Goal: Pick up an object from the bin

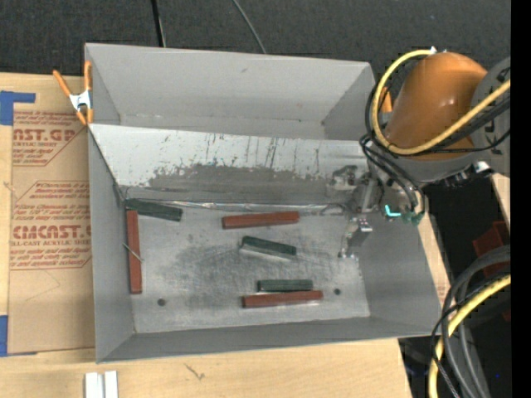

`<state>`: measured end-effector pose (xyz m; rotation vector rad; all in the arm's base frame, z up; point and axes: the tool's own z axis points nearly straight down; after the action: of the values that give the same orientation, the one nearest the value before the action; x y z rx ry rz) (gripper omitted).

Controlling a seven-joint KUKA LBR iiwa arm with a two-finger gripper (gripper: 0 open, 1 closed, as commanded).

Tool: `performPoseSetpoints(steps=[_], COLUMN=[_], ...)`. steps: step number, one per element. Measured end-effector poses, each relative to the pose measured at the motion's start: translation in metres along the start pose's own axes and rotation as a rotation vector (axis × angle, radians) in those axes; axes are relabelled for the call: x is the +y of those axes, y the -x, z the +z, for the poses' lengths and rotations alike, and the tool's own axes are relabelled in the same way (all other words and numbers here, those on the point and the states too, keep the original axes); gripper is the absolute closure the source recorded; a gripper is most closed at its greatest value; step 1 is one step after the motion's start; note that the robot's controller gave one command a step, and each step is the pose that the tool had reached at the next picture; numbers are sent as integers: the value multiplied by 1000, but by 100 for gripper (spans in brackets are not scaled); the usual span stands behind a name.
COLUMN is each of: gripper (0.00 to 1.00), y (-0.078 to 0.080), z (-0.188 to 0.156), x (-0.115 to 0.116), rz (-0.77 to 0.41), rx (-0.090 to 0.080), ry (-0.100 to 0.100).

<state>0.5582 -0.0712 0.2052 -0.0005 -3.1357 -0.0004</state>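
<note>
Grey metal bin [199,265], scuffed floor, a few short bars scattered; my gripper [350,245] hangs over bare floor at the right side, nothing visibly held, can't tell if it's spread or pressed together. Closest bars are both to my left: dark green bar [268,247] mid-floor and red-brown bar [260,219] just beyond it. Both long axes run left-right, ends pointing roughly at me.
</note>
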Motion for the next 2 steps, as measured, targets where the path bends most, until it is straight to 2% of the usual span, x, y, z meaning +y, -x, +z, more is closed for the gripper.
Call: performPoseSetpoints(steps=[1,2], gripper=[0,0], y=[2,7], z=[-5,64], x=[0,26], rz=[-1,-47], rx=[-8,-13], ry=[-1,-2])
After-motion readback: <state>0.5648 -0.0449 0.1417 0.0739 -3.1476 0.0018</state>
